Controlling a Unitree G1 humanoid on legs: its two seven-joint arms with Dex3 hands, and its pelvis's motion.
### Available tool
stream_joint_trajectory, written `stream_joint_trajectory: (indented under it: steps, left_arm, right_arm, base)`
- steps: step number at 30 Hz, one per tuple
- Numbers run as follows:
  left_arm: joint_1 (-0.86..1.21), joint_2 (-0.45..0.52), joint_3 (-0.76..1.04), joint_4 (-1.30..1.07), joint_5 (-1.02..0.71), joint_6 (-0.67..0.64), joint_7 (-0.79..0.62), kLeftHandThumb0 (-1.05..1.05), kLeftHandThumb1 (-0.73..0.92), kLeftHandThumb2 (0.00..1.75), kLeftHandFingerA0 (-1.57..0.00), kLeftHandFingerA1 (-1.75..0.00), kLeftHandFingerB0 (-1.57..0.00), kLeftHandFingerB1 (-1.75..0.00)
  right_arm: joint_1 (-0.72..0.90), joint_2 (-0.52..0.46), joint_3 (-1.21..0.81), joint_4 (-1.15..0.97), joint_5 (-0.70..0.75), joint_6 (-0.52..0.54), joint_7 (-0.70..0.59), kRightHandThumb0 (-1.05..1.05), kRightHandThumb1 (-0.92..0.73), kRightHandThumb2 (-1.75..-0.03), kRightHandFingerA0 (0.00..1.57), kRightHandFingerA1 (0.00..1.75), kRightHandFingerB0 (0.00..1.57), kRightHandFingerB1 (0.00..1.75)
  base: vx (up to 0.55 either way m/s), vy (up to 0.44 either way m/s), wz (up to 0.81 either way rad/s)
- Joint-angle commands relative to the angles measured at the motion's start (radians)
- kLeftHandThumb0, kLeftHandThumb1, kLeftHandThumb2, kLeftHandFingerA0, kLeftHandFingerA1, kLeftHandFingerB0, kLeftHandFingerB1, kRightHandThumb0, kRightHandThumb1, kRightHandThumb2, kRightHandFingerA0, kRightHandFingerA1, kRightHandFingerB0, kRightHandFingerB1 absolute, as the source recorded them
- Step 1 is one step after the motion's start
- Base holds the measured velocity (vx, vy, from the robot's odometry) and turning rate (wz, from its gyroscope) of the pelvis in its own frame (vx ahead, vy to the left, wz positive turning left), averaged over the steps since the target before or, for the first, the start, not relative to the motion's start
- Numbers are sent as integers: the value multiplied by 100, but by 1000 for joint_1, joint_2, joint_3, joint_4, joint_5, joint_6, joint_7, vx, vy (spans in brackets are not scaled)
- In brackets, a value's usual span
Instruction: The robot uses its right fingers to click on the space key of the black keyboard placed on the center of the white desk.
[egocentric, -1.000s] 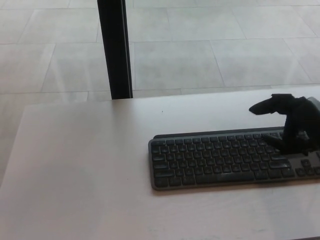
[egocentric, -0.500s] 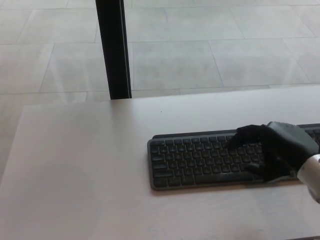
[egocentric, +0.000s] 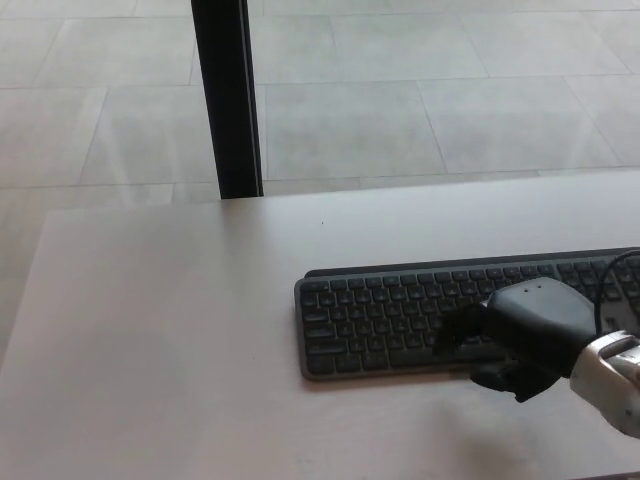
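Head view. A flat, rectangular black keyboard (egocentric: 400, 318) with rounded corners and low, closely set matte keys is seen lying on the white desk (egocentric: 170, 330), toward the right of the frame; its right end is cut off by the picture edge. The desk surface is smooth and pale, with a soft sheen. The right hand (egocentric: 520, 335), clad in glossy black with a rounded, shell-like back, is laid over the front right part of the keyboard, entering from the lower right on a silvery grey wrist (egocentric: 610, 380). One thick finger (egocentric: 462, 326) is extended leftward and lowered onto the bottom rows of keys, where the long space key lies; exact contact with that key cannot be made out, since the hand covers it. The remaining fingers are curled beneath the hand at the keyboard's front edge, and nothing is held. Beyond the desk, a floor of large pale square tiles (egocentric: 420, 100) with thin joints is shown, crossed by an upright black post (egocentric: 226, 100) of rectangular section.
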Motion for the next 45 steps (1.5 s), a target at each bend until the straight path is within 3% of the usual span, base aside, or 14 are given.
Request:
stream_joint_trajectory:
  steps: [1,8,12,17,18,19,20,24,32,33,34,40,44,45]
  left_arm:
    - [-3,31,-17,6,-4,-21,19,-44,50,55,-85,-92,-79,-59]
    - [0,32,-14,3,-12,-21,6,-42,52,55,-87,-97,-78,-60]
    - [2,28,-14,5,-15,-27,11,-41,51,55,-80,-87,-79,-61]
    - [6,30,-23,7,-10,-31,12,-42,50,55,-84,-89,-77,-60]
    - [7,30,-19,10,-17,-33,11,-44,39,84,-82,-89,-72,-71]
    - [9,29,-21,9,-15,-35,12,-44,39,84,-82,-89,-72,-71]
    - [9,30,-23,9,-14,-33,10,-43,50,54,-88,-94,-79,-60]
    - [8,28,-11,8,-31,-29,6,-41,50,54,-83,-88,-79,-61]
    - [12,26,-11,5,-37,-30,-3,-41,52,55,-88,-95,-79,-62]
    - [14,26,-12,5,-34,-29,-4,-40,39,85,-81,-89,-73,-73]
    - [14,26,-11,5,-34,-30,0,-40,50,54,-82,-86,-79,-62]
    - [15,24,-11,4,-39,-28,-3,-42,51,55,-91,-97,-79,-62]
    - [21,25,-21,4,-34,-32,-2,-42,52,55,-87,-97,-79,-62]
    - [21,26,-22,7,-34,-32,5,-42,38,84,-81,-87,-73,-72]
  right_arm:
    - [-70,-49,102,57,-299,-153,-131,-32,-63,-61,87,166,75,53]
    - [-79,-42,107,87,-307,-154,-149,-33,-65,-62,86,169,75,54]
    - [-75,-37,101,104,-327,-142,-159,-34,-64,-62,86,168,76,53]
    - [-80,-25,76,142,-318,-165,-172,-30,-58,-61,88,166,76,55]
    - [-80,-20,62,148,-305,-171,-159,-23,-53,-69,86,168,73,54]
    - [-80,-17,53,152,-298,-176,-145,-23,-53,-69,86,168,73,54]
    - [-80,-16,45,150,-297,-174,-131,-22,-52,-70,86,167,73,52]
    - [-68,-9,5,139,-276,-189,-104,-23,-51,-67,86,165,73,51]
    - [-62,15,-48,160,-261,-234,-95,-19,-50,-77,84,168,73,51]
    - [-62,17,-52,161,-265,-237,-92,-19,-50,-78,84,168,73,51]
    - [-63,18,-54,163,-269,-236,-89,-19,-50,-77,85,168,73,51]
    - [-62,32,-64,182,-289,-224,-80,-21,-51,-72,85,166,74,51]
    - [-56,34,-62,183,-298,-225,-72,-22,-52,-70,86,166,74,51]
    - [-53,40,-67,196,-289,-226,-68,-20,-51,-75,85,169,74,52]
  base:
    - [0,0,0]
    - [0,0,0]
    - [0,0,0]
    - [0,0,0]
    - [0,0,0]
    - [0,0,0]
    - [0,0,0]
    - [0,0,0]
    - [0,0,0]
    - [0,0,0]
    - [0,0,0]
    - [0,0,0]
    - [0,0,0]
    - [0,0,0]
